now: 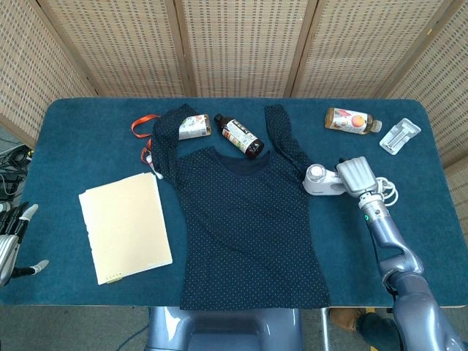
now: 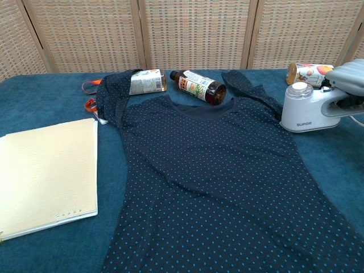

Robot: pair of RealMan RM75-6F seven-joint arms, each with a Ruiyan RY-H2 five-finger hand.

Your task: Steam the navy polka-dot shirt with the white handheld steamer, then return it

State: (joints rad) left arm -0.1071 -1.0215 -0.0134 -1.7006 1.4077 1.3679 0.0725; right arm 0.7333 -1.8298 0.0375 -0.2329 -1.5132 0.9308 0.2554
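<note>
A staged test room: wicker screens enclose a blue-carpeted table.

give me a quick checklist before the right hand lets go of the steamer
1. Steamer clear of the shirt: not yet, its left end overlaps the shirt's edge by the sleeve.
2. Steamer resting on the table: seems ok in the chest view, contact cannot be fully confirmed.
3. Right hand holds the handle: ok.
4. Cord free of the hand: cannot tell, it loops just behind the hand.
5. Orange bottle and plastic tray out of the retreat path: ok, both lie further back.
6. Left hand out of the way: ok, at the table edge.
</note>
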